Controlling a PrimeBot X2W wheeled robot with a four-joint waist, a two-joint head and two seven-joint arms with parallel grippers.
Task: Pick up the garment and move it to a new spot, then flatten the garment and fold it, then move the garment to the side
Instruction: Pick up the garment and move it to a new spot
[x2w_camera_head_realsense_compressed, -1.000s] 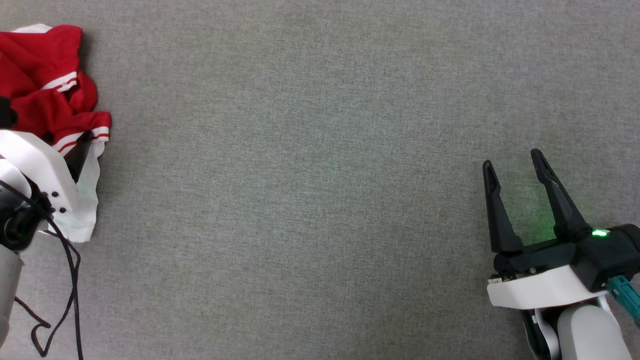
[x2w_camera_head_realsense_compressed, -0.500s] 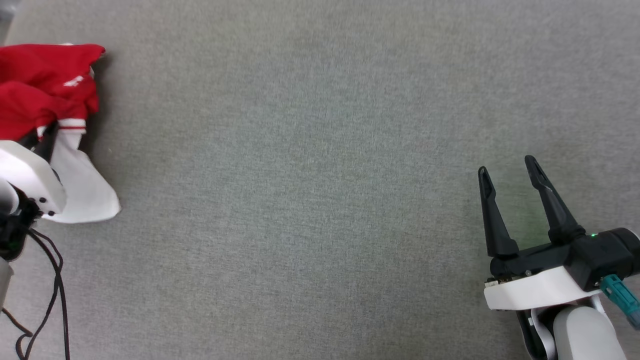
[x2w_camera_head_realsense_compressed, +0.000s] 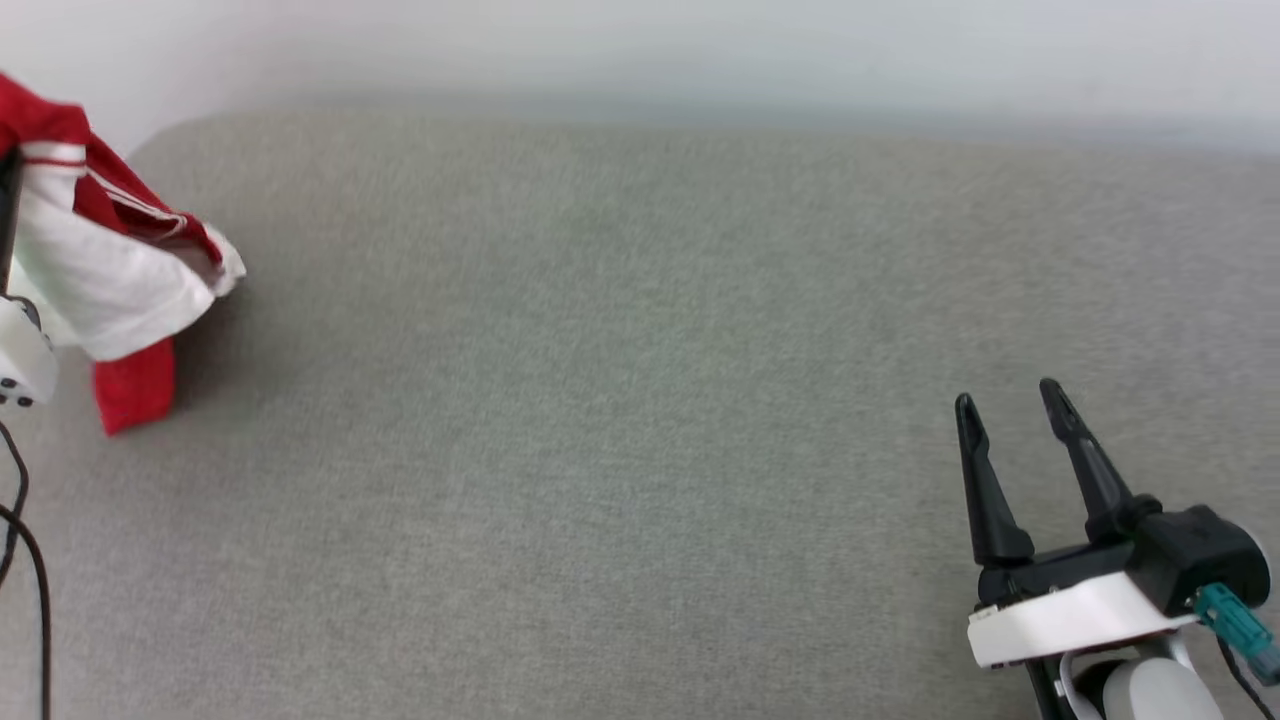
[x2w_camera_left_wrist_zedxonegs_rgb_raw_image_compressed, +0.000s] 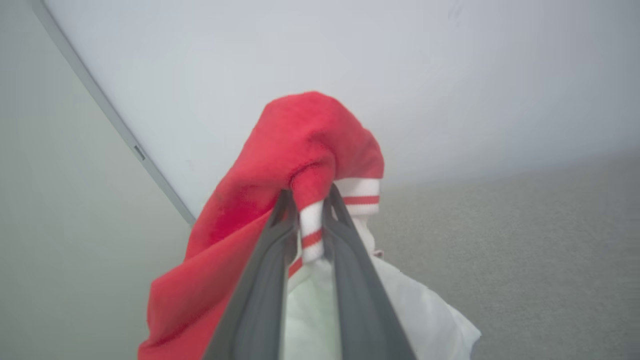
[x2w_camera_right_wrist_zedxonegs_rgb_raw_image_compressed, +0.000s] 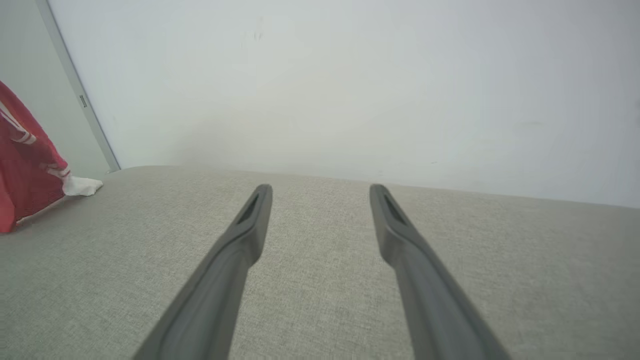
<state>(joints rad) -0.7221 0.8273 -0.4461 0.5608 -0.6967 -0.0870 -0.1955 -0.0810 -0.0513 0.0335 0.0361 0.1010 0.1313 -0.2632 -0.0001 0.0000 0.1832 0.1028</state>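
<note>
The left pincer (x2w_camera_left_wrist_zedxonegs_rgb_raw_image_compressed: 307, 195) is nipped narrow on a striped-trim fold of the garment (x2w_camera_left_wrist_zedxonegs_rgb_raw_image_compressed: 310, 140). The garment hangs bunched from it over the far left corner of the bench (x2w_camera_head_realsense_compressed: 640, 420). Its white sleeve and red tail droop toward the grey cloth top, and whether they touch it cannot be told. The right pincer (x2w_camera_head_realsense_compressed: 1005, 402) stands wide and holds nothing, low over the near right of the bench, well apart from the garment. A broad stretch of grey cloth runs between them. The bench's far edge lies along the pale wall (x2w_camera_head_realsense_compressed: 640, 50) and rounds off at the left corner, just behind the garment
</note>
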